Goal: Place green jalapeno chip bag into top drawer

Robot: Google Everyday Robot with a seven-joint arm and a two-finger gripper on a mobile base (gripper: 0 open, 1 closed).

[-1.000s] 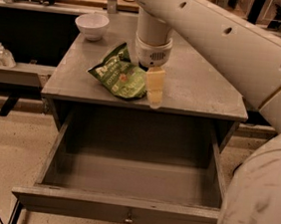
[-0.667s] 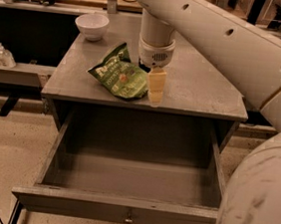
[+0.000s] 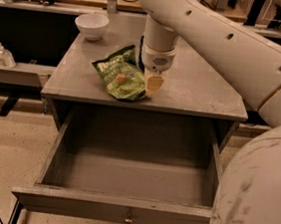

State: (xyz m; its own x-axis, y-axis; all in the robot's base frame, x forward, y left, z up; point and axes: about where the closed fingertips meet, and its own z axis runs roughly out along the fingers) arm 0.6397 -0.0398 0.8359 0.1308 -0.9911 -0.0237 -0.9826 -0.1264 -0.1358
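Note:
The green jalapeno chip bag (image 3: 119, 75) lies flat on the grey cabinet top (image 3: 202, 93), near its front edge and left of centre. My gripper (image 3: 153, 84) hangs from the white arm straight down onto the bag's right edge and touches or nearly touches it. The top drawer (image 3: 125, 210) is pulled wide open below the cabinet top. Its inside is bare, and its small metal knob (image 3: 129, 216) shows on the front panel.
A white bowl (image 3: 91, 25) stands at the back left corner of the cabinet top. A dark object (image 3: 140, 59) is mostly hidden behind my wrist. My large white arm fills the right side. A shelf with small bottles (image 3: 1, 55) is at the far left.
My gripper has come down a little lower at the bag's right edge. The bag has shifted slightly, and the drawer has not moved.

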